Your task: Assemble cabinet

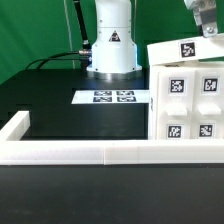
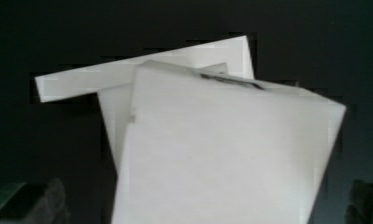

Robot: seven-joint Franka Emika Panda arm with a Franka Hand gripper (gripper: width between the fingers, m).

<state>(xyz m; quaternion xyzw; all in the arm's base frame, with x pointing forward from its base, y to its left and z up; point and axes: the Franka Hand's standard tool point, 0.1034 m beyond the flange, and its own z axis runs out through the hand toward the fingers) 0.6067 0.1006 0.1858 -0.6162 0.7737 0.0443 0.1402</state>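
Note:
The white cabinet body (image 1: 190,105) stands at the exterior view's right, showing several square tags. A flat white cabinet panel (image 1: 180,52) with one tag hangs tilted just above it. My gripper (image 1: 208,30) comes down from the top right onto the panel's far edge. In the wrist view the panel (image 2: 227,150) fills the space between my dark fingers (image 2: 23,200), which stand wide apart, so the gripper is open. Another white part (image 2: 94,80) shows behind it.
The marker board (image 1: 112,97) lies flat in front of the robot base (image 1: 110,45). A low white rail (image 1: 90,152) borders the black table along the front and the exterior view's left.

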